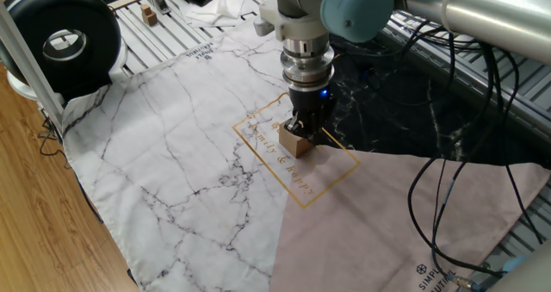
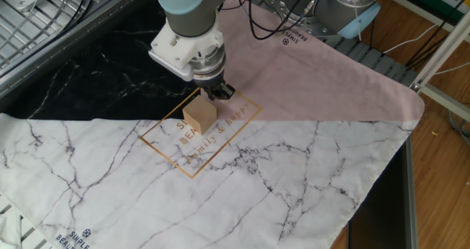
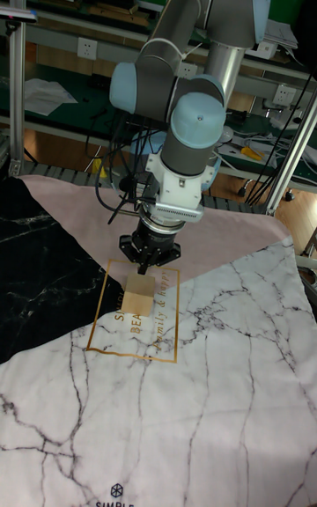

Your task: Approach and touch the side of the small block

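The small block [image 1: 294,143] [image 2: 199,116] [image 3: 136,298] is a plain light-brown wooden cube. It rests on the marble-print cloth inside a gold printed rectangle [image 2: 170,155]. My gripper [image 1: 302,128] [image 2: 219,94] [image 3: 148,270] points straight down just behind it, shut with nothing held. Its fingertips are low, level with the block's upper half, right at the side that faces the pink part of the cloth. They look to be touching that side, though no view shows the contact line clearly.
A black round device [image 1: 60,35] and a tiny tan wooden piece [image 1: 149,15] sit at the far left corner. Black cables [image 1: 469,154] hang over the black and pink cloth to the right. The cloth's edge drops to wooden floor [image 1: 34,206].
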`<control>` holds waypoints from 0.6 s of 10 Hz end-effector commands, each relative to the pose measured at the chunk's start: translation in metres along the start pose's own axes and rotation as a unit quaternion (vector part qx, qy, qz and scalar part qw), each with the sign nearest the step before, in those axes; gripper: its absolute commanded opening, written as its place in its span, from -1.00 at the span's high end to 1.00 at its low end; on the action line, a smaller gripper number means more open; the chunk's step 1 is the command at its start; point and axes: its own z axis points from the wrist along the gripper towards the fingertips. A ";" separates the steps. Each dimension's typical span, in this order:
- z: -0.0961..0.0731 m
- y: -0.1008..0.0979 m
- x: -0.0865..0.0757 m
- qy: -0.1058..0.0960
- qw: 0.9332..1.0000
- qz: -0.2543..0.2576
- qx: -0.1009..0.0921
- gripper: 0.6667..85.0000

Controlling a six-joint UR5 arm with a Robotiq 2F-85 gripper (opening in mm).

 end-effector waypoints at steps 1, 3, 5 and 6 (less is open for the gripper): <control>0.003 -0.001 -0.006 -0.004 1.000 0.001 -0.001 0.99; 0.000 -0.001 -0.010 -0.009 1.000 0.002 -0.006 0.99; -0.004 0.005 -0.009 -0.010 1.000 0.005 -0.017 0.99; -0.005 0.005 -0.010 -0.010 1.000 0.004 -0.019 0.99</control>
